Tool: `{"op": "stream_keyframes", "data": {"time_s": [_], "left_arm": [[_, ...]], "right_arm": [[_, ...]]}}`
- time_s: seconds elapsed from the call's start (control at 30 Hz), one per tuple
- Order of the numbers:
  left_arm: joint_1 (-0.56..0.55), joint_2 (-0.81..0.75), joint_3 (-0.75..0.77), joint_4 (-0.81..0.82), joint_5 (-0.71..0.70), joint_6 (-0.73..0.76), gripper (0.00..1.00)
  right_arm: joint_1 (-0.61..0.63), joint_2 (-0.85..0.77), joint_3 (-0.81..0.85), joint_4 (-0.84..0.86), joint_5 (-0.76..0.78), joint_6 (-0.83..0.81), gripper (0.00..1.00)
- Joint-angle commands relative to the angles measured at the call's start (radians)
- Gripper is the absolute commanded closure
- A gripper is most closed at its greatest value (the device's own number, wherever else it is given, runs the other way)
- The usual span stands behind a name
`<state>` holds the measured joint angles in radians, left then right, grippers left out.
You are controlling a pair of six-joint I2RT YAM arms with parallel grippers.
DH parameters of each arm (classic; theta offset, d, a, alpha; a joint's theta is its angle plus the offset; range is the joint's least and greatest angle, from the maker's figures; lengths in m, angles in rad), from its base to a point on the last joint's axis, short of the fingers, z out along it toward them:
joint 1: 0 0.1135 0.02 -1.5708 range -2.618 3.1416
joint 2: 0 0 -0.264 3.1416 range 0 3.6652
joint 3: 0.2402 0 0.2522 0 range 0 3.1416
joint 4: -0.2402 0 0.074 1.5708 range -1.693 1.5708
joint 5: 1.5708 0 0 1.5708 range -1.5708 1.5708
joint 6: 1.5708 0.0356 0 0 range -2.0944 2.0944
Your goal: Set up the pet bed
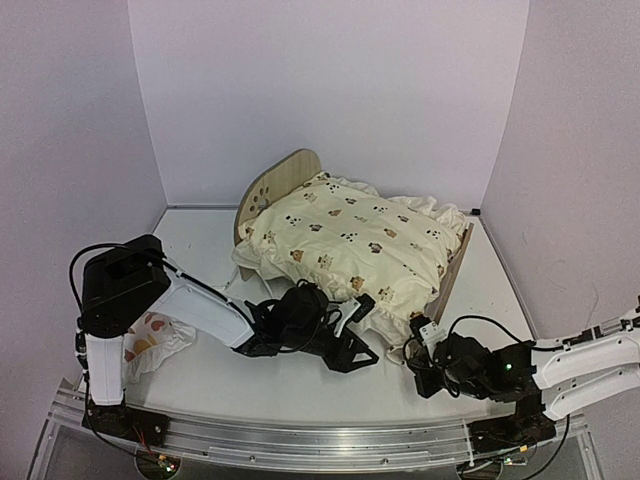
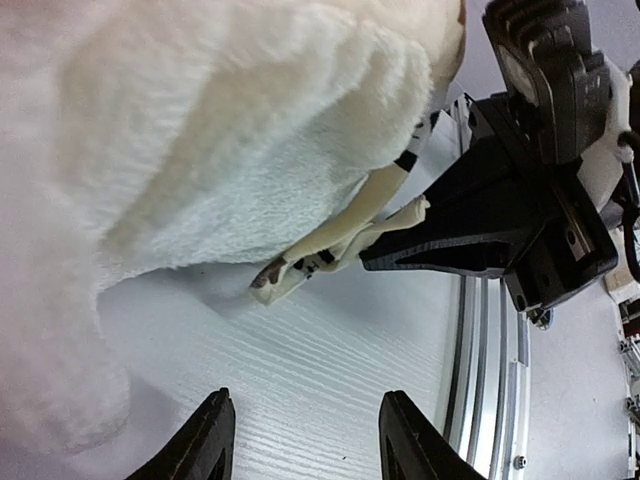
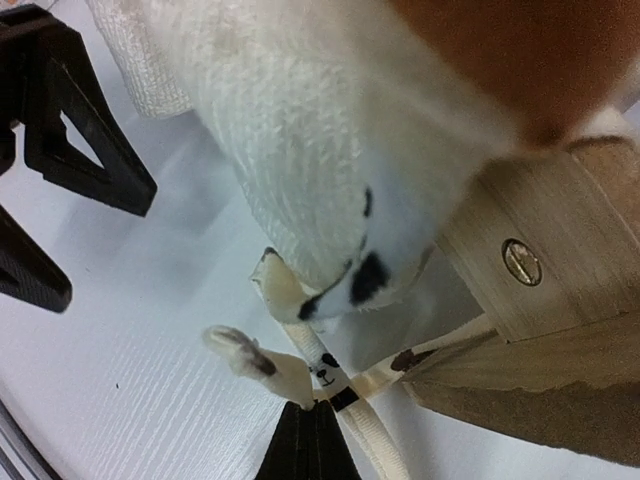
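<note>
Fastening of the cushion looks like the step in hand. The cushion already lies over the bed, which stands at the middle back of the worktop, headboard to the left rear. At the near right corner, by the footboard, a tie trails from the cushion's edge onto the worktop.

The right tool has its jaws pinched together on that tie, just below the corner post. The left tool hovers low over the worktop just beside it. Its jaws are partly spread with nothing between them, under the cushion's overhanging edge.

The next move probably calls for the left tool to take the tie's loose end, so the two can draw it round the post. That needs a fine pinch on a thin, limp strip lying flat, with two tools crowded close together. The pillow lies well apart, by the left arm's base, not yet on the bed.

The worktop is white with a faint wood grain and a metal rail at its near edge. Plain pale walls close it in on three sides.
</note>
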<state>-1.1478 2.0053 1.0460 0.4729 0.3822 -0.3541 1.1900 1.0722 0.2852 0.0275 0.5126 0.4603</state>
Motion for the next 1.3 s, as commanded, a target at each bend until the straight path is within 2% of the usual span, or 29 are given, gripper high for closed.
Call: {"op": "stream_keyframes", "data": {"time_s": [0.0,0.17,0.53,0.63,0.77,0.97,1.27], "left_arm": [[-0.007,0.057,0.051,0.123,0.083,0.093,0.49],[-0.018,0.107,0.073,0.177,0.059,0.161,0.48],[-0.041,0.246,0.205,0.182,-0.058,0.204,0.60],[-0.040,0.258,0.214,0.202,-0.072,0.196,0.71],[-0.041,0.251,0.196,0.236,-0.055,0.188,0.98],[-0.052,0.174,0.118,0.249,-0.054,0.160,1.00],[-0.094,0.069,0.083,0.147,-0.085,0.152,1.00]], "right_arm": [[0.003,-0.035,0.017,-0.020,0.022,0.051,1.00],[0.004,-0.054,0.020,-0.028,0.009,0.072,1.00],[0.003,-0.058,0.028,-0.080,-0.006,0.086,1.00],[0.003,-0.072,0.026,-0.086,-0.006,0.092,1.00],[0.004,-0.072,0.031,-0.094,-0.006,0.099,1.00],[0.003,-0.046,0.065,-0.120,-0.007,0.138,1.00],[0.004,0.036,0.136,-0.156,-0.011,0.160,1.00]]}}
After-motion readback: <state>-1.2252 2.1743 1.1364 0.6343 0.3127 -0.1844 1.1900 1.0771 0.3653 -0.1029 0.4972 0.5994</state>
